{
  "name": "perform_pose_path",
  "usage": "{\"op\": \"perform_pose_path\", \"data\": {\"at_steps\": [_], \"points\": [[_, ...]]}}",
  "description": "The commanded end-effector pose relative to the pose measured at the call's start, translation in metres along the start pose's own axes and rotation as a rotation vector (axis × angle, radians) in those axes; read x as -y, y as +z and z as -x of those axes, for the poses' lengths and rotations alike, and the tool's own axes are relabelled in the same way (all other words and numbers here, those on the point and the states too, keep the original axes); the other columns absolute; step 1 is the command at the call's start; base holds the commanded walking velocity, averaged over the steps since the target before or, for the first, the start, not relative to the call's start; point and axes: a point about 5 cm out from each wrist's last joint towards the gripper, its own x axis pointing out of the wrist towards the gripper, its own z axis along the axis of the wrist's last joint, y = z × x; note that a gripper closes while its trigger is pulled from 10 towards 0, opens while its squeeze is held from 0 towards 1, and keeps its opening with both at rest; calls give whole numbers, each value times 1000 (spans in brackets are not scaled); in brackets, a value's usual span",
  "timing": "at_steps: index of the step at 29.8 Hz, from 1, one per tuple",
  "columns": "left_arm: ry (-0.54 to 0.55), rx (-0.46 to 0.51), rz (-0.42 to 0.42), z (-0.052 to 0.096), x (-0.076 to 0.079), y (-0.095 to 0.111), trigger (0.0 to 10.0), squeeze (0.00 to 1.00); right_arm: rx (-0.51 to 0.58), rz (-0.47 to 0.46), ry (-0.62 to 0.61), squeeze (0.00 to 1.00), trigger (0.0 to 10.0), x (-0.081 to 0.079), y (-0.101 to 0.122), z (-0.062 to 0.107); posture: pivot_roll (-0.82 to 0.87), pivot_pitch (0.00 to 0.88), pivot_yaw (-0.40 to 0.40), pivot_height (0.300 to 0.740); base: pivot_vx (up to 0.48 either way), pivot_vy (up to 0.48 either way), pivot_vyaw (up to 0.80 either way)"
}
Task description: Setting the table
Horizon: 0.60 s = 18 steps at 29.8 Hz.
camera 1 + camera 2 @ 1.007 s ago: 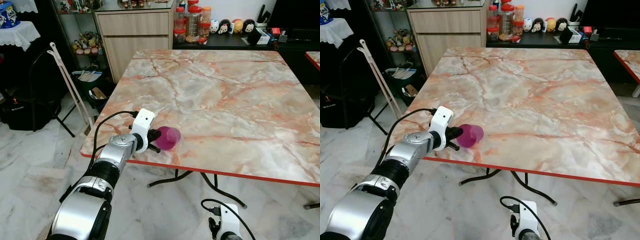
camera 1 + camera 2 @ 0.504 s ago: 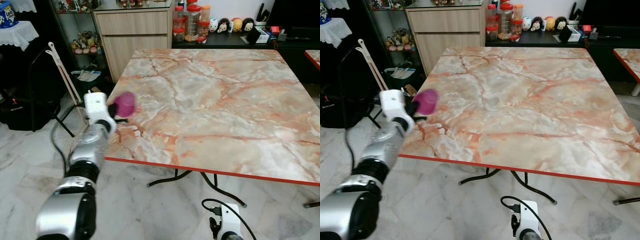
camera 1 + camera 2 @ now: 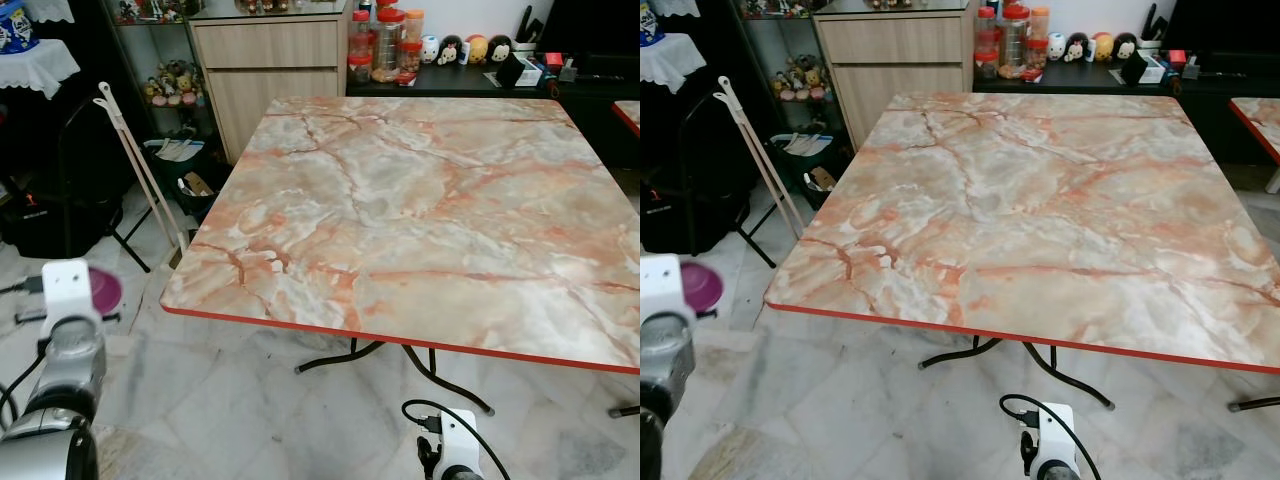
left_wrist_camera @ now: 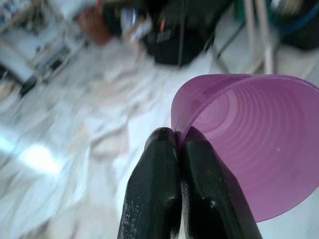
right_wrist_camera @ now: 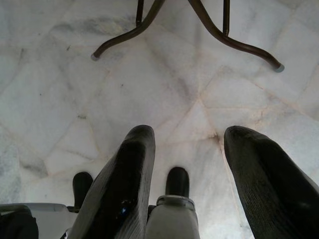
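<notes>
**Purple cup pinched in the left gripper, off to the side of the table**

Nearest the camera, the right gripper point(image 5: 187, 164) hangs low over the pale marble floor point(image 5: 164, 89) with its two black fingers spread wide and nothing between them. The table's dark metal legs point(image 5: 234, 42) curve across the floor just ahead of it.

Over on the robot's left, the left gripper point(image 4: 178, 144) has its fingers squeezed tight together on the rim of a purple cup point(image 4: 254, 144), thin wall pinched flat between them. The cup is tipped on its side, mouth facing the wrist camera, held out above the floor and well clear of the marble table point(image 3: 420, 210), left of its near corner.

Further back, a wooden cabinet point(image 3: 270, 70) stands behind the table, with jars point(image 3: 385, 45) and little figurines point(image 3: 460, 50) on the dark counter next to it.
</notes>
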Motion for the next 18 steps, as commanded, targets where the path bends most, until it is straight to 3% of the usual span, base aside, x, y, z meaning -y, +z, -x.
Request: {"op": "perform_pose_path", "data": {"at_steps": [1,4,7,9,10,11,14,18], "points": [[26,-87,-40,5,-6,-24,10000,0,1,2,2,0,10000,-2,1,0,-8,0,45,740,0,0,0],[-4,-185,-95,15,-2,-52,10000,0,0,2,2,0,10000,-2,1,0,-6,0,43,740,0,0,0],[-171,-312,-103,35,19,-86,10000,0,-2,3,0,0,10000,-1,1,0,-6,0,41,740,0,0,0],[-279,-332,-145,48,37,-98,10000,0,-3,4,0,0,10000,0,1,0,-8,0,39,740,0,0,0],[-279,-332,-145,48,37,-98,10000,0,-3,4,0,0,10000,0,1,0,-8,0,39,740,0,0,0],[-368,-365,-156,62,55,-109,10000,0,-4,9,4,0,10000,0,1,-1,-9,0,33,740,0,0,0],[-486,-418,-148,83,79,-123,10000,0,-1,10,9,0,10000,0,2,-1,-15,0,30,740,0,0,0],[-551,-480,-101,105,99,-134,10000,0,13,14,9,0,10000,1,5,-1,-25,0,24,740,0,0,0]]}}
